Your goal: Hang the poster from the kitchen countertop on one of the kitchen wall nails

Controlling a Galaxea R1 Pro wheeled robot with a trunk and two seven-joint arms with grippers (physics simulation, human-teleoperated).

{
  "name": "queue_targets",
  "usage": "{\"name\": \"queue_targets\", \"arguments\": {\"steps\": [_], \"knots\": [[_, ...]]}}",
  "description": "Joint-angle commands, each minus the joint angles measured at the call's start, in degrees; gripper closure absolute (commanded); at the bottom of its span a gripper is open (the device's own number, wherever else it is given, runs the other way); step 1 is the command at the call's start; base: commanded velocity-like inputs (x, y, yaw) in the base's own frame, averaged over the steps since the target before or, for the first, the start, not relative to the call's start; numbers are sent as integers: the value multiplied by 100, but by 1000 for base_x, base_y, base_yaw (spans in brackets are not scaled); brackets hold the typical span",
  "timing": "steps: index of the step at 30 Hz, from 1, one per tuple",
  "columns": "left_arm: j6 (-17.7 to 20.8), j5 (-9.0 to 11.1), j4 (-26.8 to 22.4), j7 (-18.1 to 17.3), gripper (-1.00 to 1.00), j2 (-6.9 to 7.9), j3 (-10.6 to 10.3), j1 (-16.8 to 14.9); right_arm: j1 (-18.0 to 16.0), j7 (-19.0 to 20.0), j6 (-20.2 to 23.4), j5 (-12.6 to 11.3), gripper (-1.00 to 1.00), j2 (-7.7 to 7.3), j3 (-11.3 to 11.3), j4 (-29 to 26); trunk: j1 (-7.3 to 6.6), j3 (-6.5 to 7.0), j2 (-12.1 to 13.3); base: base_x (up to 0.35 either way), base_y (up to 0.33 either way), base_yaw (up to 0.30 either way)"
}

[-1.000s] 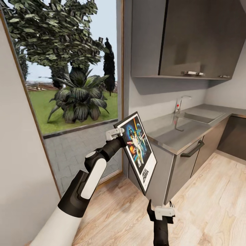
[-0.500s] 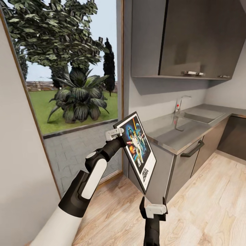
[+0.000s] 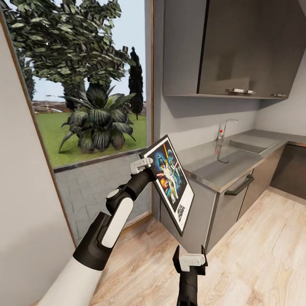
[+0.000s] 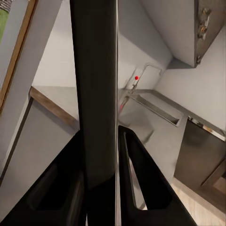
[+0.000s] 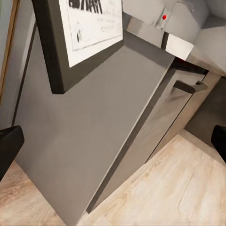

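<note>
The poster [image 3: 170, 182], black-framed with blue-black artwork and a white border, hangs tilted in the air just left of the kitchen countertop's [image 3: 221, 168] end. My left gripper [image 3: 145, 163] is shut on its upper left edge. In the left wrist view the poster's dark edge [image 4: 96, 94] runs between the two black fingers [image 4: 141, 183]. Below the poster's lower corner, my right gripper [image 3: 190, 260] stands open and empty, apart from it. The right wrist view looks up at that corner [image 5: 80, 37], with the fingertips [image 5: 9, 146] spread wide at the picture's sides.
The steel worktop carries a built-in sink [image 3: 246, 146] and a chrome tap [image 3: 223, 129], over grey cabinet fronts [image 3: 238, 199]. Dark wall cupboards [image 3: 238, 46] hang above. A tall window [image 3: 85, 85] onto a garden is at the left, beside a plain wall [image 3: 21, 204]. Wooden floor [image 3: 263, 255] lies open at the right.
The left gripper has lifted the poster slightly and tipped it further back. The right gripper has shifted left under the poster's lower corner.
</note>
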Motion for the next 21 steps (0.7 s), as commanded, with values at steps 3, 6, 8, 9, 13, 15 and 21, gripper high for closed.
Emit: {"name": "queue_targets", "arguments": {"steps": [3, 6, 8, 9, 13, 15, 21], "knots": [[1, 48, -4, 57, 100, 0, -107, -5, -5, -20, -12, 3, -100, 4, 7, 5, 0, -6, -4, 0, 0, 0], [-9, 45, -1, 57, 100, 0, -339, -8, -5, -20, -3, 3, -100, 29, 16, 5, 0, -6, -4, 0, 0, 0], [-16, 44, -1, 57, 100, 0, -452, -8, -5, -22, 0, 3, -100, 41, 46, 5, 0, -6, -4, 0, 0, 0], [-49, 43, -1, 57, 100, 0, -496, -9, -5, -23, 4, 3, -100, 45, 60, 5, 0, -6, -4, 0, 0, 0], [-202, 43, -1, 58, 100, 0, -569, -9, -5, -25, 14, 3, -100, 51, 83, -16, 0, -6, -4, 0, 0, 0], [-236, 44, -1, 62, 100, 0, -649, -7, -5, -25, 19, -1, -100, 52, 85, -79, 0, -6, -4, 0, 0, 0], [-297, 62, -5, 65, 100, 0, -838, -6, -5, -28, 30, -1, -100, 53, 85, -161, 0, -6, -4, 0, 0, 0]]}}
